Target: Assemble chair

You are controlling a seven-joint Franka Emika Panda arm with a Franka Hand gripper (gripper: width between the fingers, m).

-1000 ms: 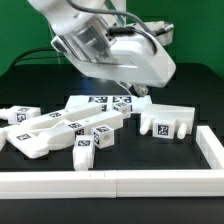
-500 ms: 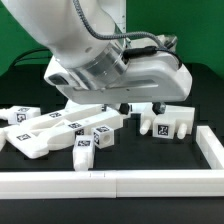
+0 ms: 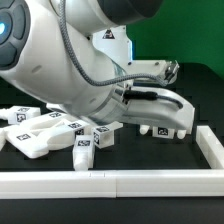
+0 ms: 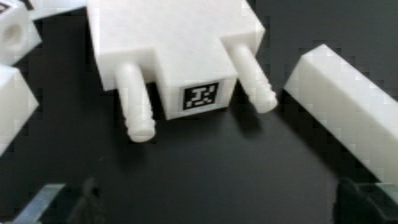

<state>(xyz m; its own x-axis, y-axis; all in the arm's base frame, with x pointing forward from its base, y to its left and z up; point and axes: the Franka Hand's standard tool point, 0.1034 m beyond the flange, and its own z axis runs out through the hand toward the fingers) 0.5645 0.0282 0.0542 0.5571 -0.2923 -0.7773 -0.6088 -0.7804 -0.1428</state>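
Squarely ahead of the spread jaws, we see a pegged chair block resting on the black tabletop. From the wrist view the two dark fingertips stand well apart, with only bare tabletop between them; they pinch nothing and touch nothing. The block's two round pegs point back toward that gap, flanking a square marker tag on its near face. A long white piece lies beside the block, apart from it; we cannot tell what it is. From the exterior view the arm bulks over the scene and hides the jaws, with the same block just below its wrist, toward the exterior view's right. Other tagged chair parts lie heaped on the exterior view's left, inside the white border rail.
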